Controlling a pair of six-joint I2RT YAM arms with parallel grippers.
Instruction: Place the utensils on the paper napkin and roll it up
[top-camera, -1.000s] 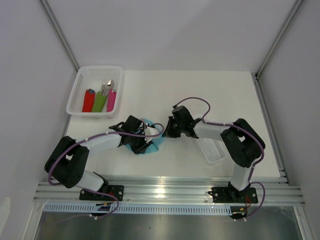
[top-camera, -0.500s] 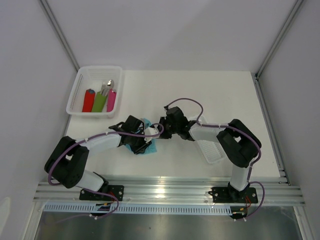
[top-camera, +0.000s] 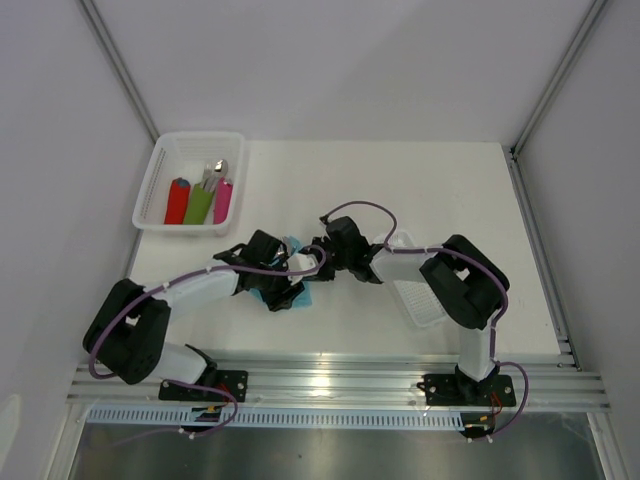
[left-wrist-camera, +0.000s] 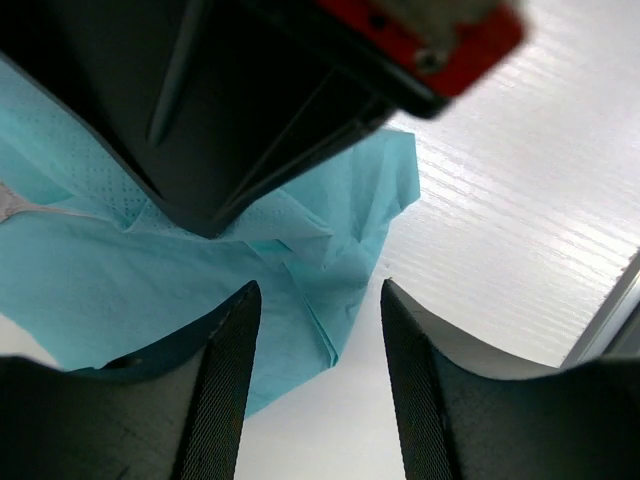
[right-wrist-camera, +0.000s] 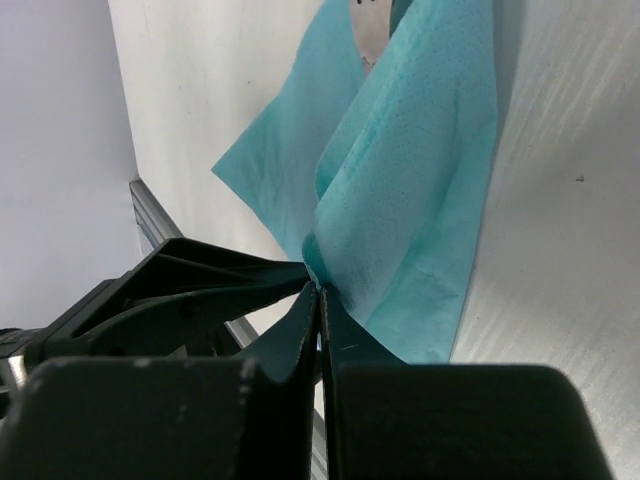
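Note:
The teal paper napkin (top-camera: 302, 296) lies crumpled on the table between the two grippers, mostly hidden under them. My right gripper (right-wrist-camera: 320, 287) is shut on a raised fold of the napkin (right-wrist-camera: 420, 150) and lifts it over. My left gripper (left-wrist-camera: 315, 330) is open, its fingers (left-wrist-camera: 225, 390) just above the napkin's (left-wrist-camera: 170, 290) edge and holding nothing. A bit of silver utensil (right-wrist-camera: 372, 25) shows in the fold at the top of the right wrist view; the rest of the utensils are hidden. In the top view the right gripper (top-camera: 314, 260) almost touches the left gripper (top-camera: 286, 288).
A white basket (top-camera: 160, 170) at the back left holds red (top-camera: 177, 202), green (top-camera: 198, 205) and pink (top-camera: 223, 200) rolled napkins with cutlery tips. A small white tray (top-camera: 422, 300) lies under the right forearm. Metal rails run along the table's near edge.
My right gripper has moved left toward the left gripper, pulling the napkin's edge over itself. Less teal shows in the top view. The left gripper has barely moved.

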